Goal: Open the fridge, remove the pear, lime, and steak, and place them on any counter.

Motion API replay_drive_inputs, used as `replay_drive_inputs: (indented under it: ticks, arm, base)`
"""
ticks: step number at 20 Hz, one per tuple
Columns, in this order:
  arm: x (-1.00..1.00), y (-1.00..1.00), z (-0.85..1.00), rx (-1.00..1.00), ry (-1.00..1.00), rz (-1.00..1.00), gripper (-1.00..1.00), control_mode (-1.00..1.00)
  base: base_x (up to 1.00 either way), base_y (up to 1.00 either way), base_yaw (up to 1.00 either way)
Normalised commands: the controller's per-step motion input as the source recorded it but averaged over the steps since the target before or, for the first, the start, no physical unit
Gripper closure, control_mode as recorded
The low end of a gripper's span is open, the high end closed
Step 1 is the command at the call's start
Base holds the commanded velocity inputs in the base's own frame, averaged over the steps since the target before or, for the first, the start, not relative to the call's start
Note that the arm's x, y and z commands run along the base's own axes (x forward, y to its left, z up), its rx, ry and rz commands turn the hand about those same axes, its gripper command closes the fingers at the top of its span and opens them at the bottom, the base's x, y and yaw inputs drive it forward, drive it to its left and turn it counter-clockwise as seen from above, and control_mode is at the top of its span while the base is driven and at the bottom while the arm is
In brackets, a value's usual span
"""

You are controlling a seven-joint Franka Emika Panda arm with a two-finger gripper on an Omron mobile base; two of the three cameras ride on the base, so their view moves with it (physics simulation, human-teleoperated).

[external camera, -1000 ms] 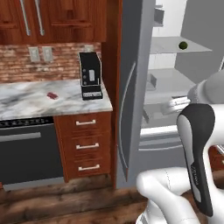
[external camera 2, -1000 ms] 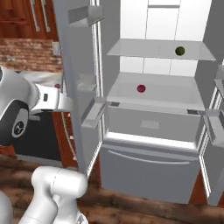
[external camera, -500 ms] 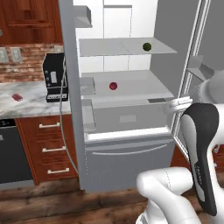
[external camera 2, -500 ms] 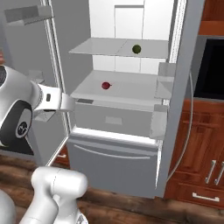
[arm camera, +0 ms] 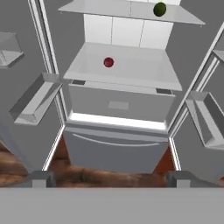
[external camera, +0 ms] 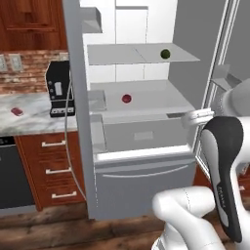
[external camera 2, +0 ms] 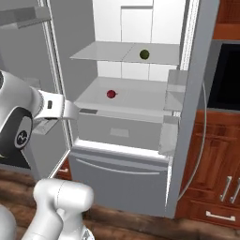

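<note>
With the fridge (external camera: 141,195) doors swung wide, the gripper (arm camera: 111,178) hangs empty, jaws fully apart, facing the pear (arm camera: 108,62) on the middle shelf (arm camera: 144,70) and lime (arm camera: 160,8) above; a level, centred reach should follow.

One fridge (external camera: 141,195) stands with both of its doors swung open, and inside it lie one pear (external camera: 126,98) and one lime (external camera: 165,53), each on its own shelf (two shelves in all, above one closed drawer). On the tabletop (external camera: 34,122) there is one steak (external camera: 17,111) and one black coffee machine (external camera: 59,89). Below it are three wood drawers (external camera: 56,168), each with one silver handle.
</note>
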Motion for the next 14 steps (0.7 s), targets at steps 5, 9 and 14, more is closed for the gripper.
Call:
replay_drive_inputs:
  ticks: [5,9,14]
  arm:
    - [0.0,0.0,0.0,0.0,0.0,0.0,-1.0,1.0]
    - [0.0,0.0,0.0,0.0,0.0,0.0,-1.0,1.0]
    - [0.0,0.0,0.0,0.0,0.0,0.0,-1.0,1.0]
  base:
    - [0.9,-0.02,0.0]
    - [1.0,-0.01,0.0]
    - [0.93,-0.02,0.0]
